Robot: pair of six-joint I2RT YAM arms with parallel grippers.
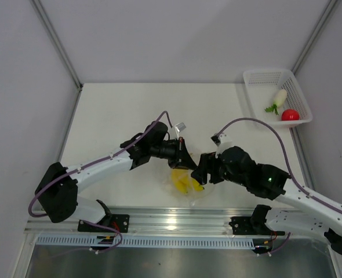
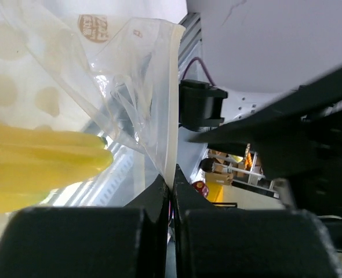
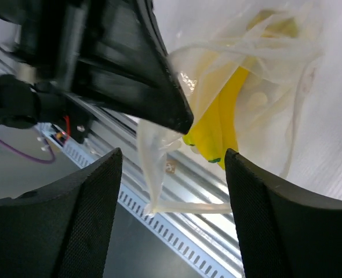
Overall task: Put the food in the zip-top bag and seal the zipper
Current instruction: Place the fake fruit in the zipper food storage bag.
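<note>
The clear zip-top bag (image 1: 187,184) hangs at the table's near edge with the yellow banana bunch (image 1: 183,182) inside it. My left gripper (image 1: 186,160) is shut on the bag's whitish edge strip (image 2: 171,110), and the banana bunch (image 2: 40,159) shows through the plastic to the left. My right gripper (image 1: 199,174) is open, and a hanging fold of the bag (image 3: 153,156) and the zipper strip (image 3: 188,207) lie between its fingers without touching them. The banana bunch (image 3: 217,130) sits just beyond. The white radish (image 1: 279,99) and the red fruit (image 1: 290,114) lie in the basket.
The white mesh basket (image 1: 258,78) stands at the back right corner. The metal rail (image 1: 177,220) runs along the near edge under the bag. Both arms meet close together at the table's front middle. Grey walls enclose the table on the left, back and right.
</note>
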